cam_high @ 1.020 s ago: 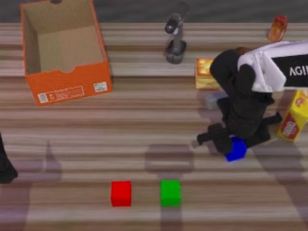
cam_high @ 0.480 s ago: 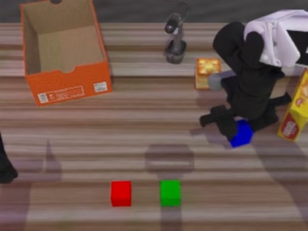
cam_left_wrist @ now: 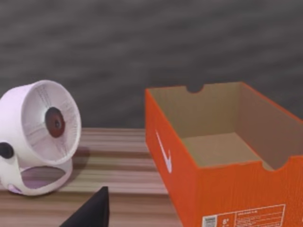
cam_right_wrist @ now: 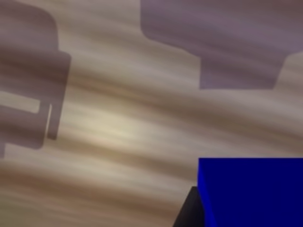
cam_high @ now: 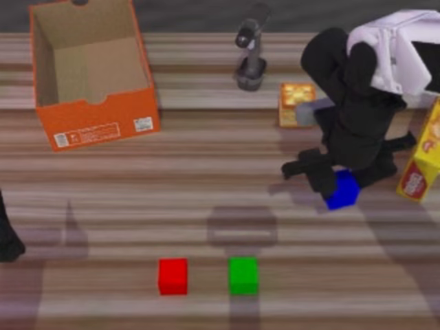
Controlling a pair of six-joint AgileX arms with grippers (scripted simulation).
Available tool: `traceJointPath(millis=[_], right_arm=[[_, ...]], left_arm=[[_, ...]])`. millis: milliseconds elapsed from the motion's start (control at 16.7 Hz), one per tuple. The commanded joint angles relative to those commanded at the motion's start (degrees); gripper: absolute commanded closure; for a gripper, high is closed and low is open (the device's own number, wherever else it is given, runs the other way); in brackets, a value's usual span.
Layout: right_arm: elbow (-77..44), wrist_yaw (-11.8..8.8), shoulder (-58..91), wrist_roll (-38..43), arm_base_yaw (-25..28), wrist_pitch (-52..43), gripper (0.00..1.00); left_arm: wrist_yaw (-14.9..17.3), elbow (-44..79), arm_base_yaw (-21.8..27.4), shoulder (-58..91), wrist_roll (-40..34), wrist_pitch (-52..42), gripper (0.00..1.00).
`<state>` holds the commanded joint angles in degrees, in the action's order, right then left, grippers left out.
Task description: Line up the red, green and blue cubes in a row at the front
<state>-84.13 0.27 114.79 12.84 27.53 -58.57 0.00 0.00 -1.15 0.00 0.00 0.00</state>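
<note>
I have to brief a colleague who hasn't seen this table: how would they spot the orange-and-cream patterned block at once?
Start at the big open orange shoebox at the table's back left, then look across to the back right, past the dark upright gadget. The patterned block sits there on the wood, beside the right arm. Unlike the plain red, green and blue cubes, it is mottled.

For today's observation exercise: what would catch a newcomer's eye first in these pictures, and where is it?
First comes the right gripper at the table's right side, closed on the blue cube. Next, the red cube and green cube sit side by side, apart, near the front edge. The big open orange shoebox fills the back left corner.
</note>
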Motion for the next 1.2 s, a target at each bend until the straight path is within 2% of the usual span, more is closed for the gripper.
traceJointPath(millis=[600, 1020, 1200], right_arm=[[11.09, 0.31, -11.16, 27.92, 13.84, -0.47, 1.0], [12.18, 0.3, -12.26, 30.15, 14.99, -0.12, 1.0], [14.6, 0.32, -10.83, 30.27, 14.98, 3.83, 1.0]], left_arm=[[0.0, 0.0, 0.0, 0.0, 0.0, 0.0, 0.0], [0.0, 0.0, 0.0, 0.0, 0.0, 0.0, 0.0], [0.0, 0.0, 0.0, 0.0, 0.0, 0.0, 0.0]])
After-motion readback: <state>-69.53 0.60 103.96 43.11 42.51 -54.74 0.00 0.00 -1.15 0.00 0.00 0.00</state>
